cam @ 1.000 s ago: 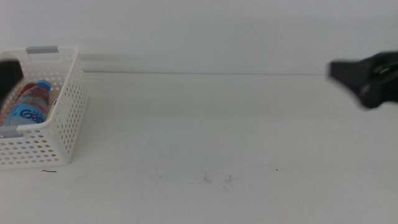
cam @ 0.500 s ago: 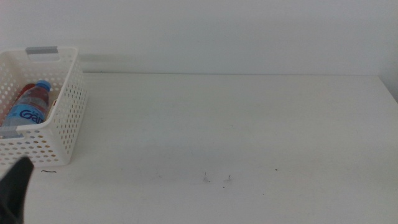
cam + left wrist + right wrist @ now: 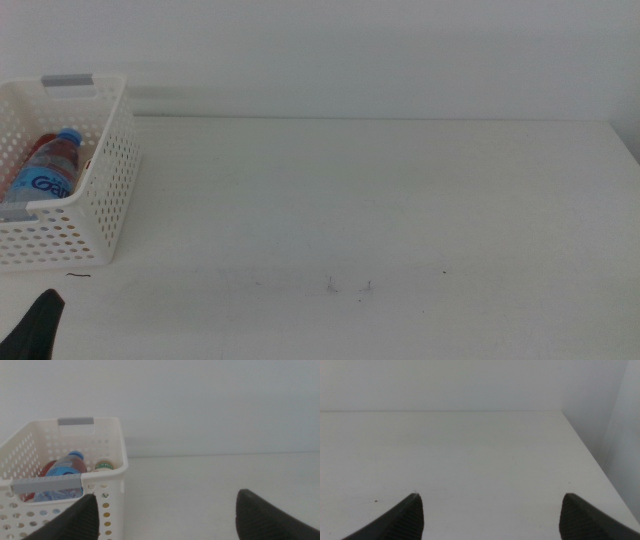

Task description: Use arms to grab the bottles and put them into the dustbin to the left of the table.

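Left gripper (image 3: 162, 520): positioned at the near left corner of the table (image 3: 400, 190), visible in the middle view only as a dark tip at the bottom edge. In the left wrist view its two jaws stand wide apart with nothing between them. The jaws face the dustbin (image 3: 105, 190) from the near side without touching it.

Right gripper (image 3: 490, 520): not visible in the middle view. In the right wrist view its jaws are spread wide and hold nothing. Beneath them lies bare white tabletop, with the table's right edge in sight.

Table surface: a few small dark marks (image 3: 348, 287) lie on the near central area. A short dark line lies just in front of the dustbin's near wall.

Dustbin: a white perforated basket standing upright at the left end of the table, partly cut off by the left edge of the middle view. A grey strip (image 3: 75, 421) sits on the far handle; a second grey strip shows on the near rim in the left wrist view.

Dustbin contents:
- Water bottle (image 3: 64, 467), clear with a blue cap and blue label, lying tilted with the cap toward the far side.
- Red can (image 3: 46, 468), lying beside and partly under the water bottle.
- Tea bottle (image 3: 103, 465), only its top with a green label showing, against the right-hand wall.

All three bottles are inside the dustbin.
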You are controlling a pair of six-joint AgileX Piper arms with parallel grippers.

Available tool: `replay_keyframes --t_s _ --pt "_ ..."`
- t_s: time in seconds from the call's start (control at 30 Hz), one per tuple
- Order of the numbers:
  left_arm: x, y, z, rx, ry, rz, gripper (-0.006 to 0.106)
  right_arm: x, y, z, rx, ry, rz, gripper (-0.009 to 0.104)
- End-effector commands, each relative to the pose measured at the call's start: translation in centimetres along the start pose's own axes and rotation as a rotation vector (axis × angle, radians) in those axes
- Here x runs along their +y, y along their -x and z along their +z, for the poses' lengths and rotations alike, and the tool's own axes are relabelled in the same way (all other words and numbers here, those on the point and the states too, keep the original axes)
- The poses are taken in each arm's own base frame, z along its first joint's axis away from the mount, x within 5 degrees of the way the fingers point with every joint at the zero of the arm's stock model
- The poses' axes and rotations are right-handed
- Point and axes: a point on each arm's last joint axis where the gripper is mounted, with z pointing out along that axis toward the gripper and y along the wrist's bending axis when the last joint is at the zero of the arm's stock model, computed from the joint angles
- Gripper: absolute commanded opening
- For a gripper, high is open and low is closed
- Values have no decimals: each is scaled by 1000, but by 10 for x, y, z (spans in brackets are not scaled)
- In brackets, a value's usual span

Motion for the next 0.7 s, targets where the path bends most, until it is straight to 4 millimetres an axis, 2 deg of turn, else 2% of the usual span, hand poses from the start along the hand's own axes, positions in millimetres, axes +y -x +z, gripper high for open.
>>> replay_keyframes --t_s 0.0,0.2,0.67 --pt "0 1 0 -18 -8 -5 94 -1 0 0 -5 -8 -19 88" --pt "0 1 0 -19 -1 60 94 -1 0 0 -5 -8 -19 88" --pt "2 2 0 -20 34 76 94 -1 0 0 -5 -8 -19 88"
